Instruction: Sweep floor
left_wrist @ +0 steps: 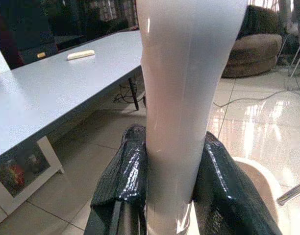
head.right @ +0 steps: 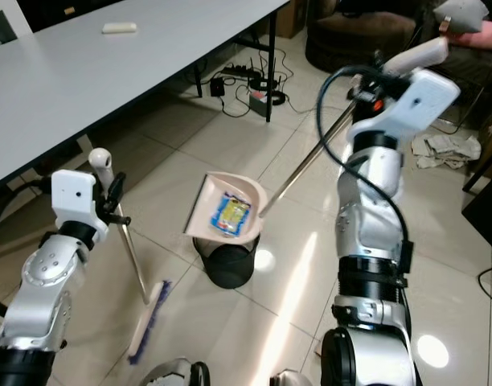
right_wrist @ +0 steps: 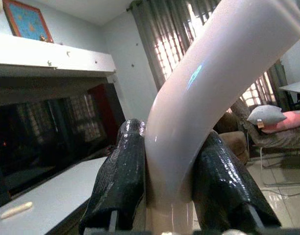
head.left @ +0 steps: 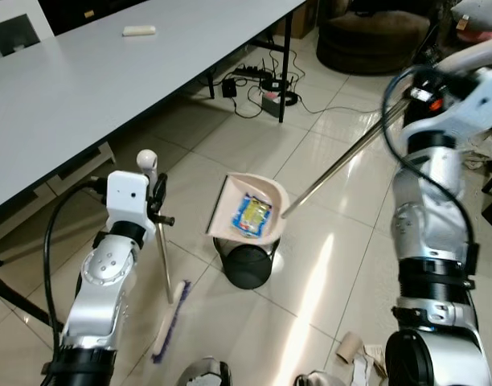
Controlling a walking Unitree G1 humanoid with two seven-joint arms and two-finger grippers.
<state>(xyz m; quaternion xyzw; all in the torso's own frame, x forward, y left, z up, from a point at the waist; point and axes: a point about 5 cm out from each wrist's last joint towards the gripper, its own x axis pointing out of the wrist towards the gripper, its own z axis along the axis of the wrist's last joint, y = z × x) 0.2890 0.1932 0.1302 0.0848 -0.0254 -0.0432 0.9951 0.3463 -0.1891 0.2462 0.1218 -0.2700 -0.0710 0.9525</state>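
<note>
My left gripper [left_wrist: 169, 196] is clamped on the pale handle of the broom [head.left: 164, 265], which stands nearly upright with its long axis running down from my fingers to the brush head resting on the tiled floor [head.left: 326, 265] just left of the black bin [head.left: 248, 265]. My right gripper [right_wrist: 169, 196] is closed around the curved white grip of the dustpan [head.left: 250, 211], whose metal pole slants down and leftward from my raised hand, holding the pan tilted directly over the bin with a blue and yellow wrapper [head.left: 252, 213] lying in it.
</note>
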